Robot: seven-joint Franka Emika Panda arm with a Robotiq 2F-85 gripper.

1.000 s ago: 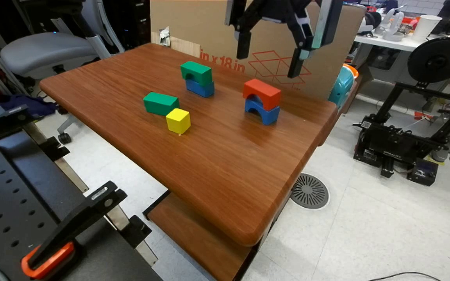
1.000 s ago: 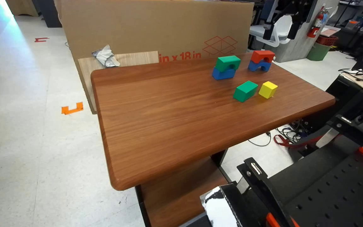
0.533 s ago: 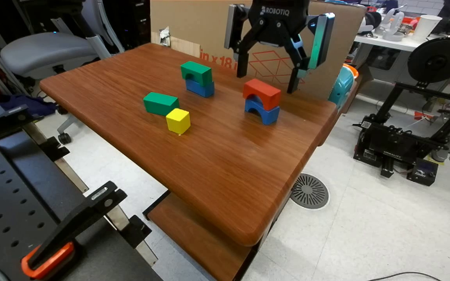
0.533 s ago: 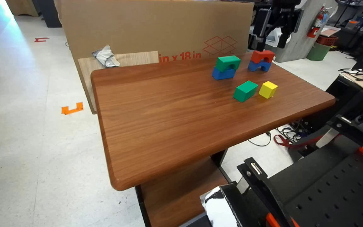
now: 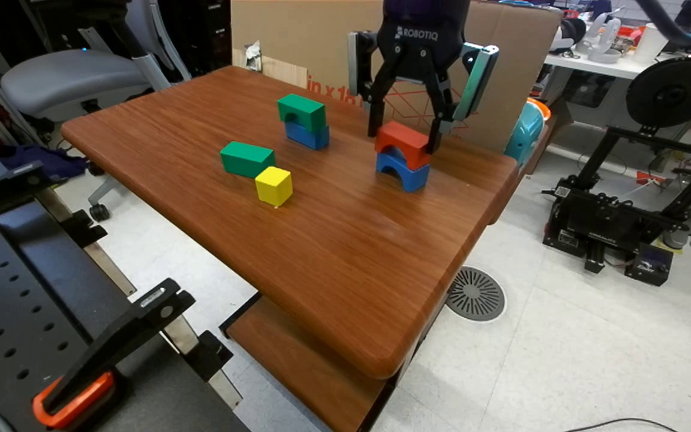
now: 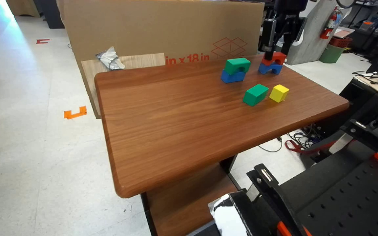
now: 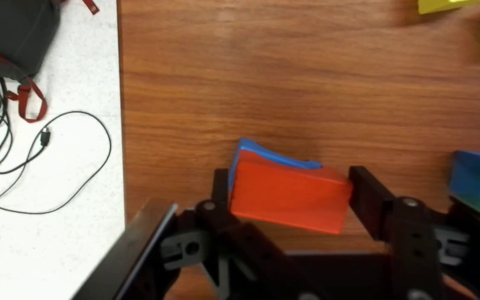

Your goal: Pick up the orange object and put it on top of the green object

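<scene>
The orange object [image 5: 402,139], a red-orange arch block, rests on a blue arch [image 5: 402,171] near one end of the table. My gripper [image 5: 404,137] points down over it, one finger at each end of the block. In the wrist view the orange object [image 7: 290,196] fills the space between the fingers, both of which appear to touch it; it sits slightly askew on the blue arch [image 7: 273,156]. The green object [image 5: 245,159], a low rectangular block, lies flat on the table beside the yellow cube, its top bare. Only its edge shows in the wrist view.
The yellow cube [image 5: 274,186] stands close against the green object. Behind them a green arch [image 5: 301,111] sits on a blue block [image 5: 308,137]. A large cardboard box [image 6: 162,29] rises along the table's [image 6: 176,124] back edge.
My gripper has come down from above onto the orange object, and its fingers have drawn in around the block's ends. The block has shifted slightly; the other blocks have not moved.
</scene>
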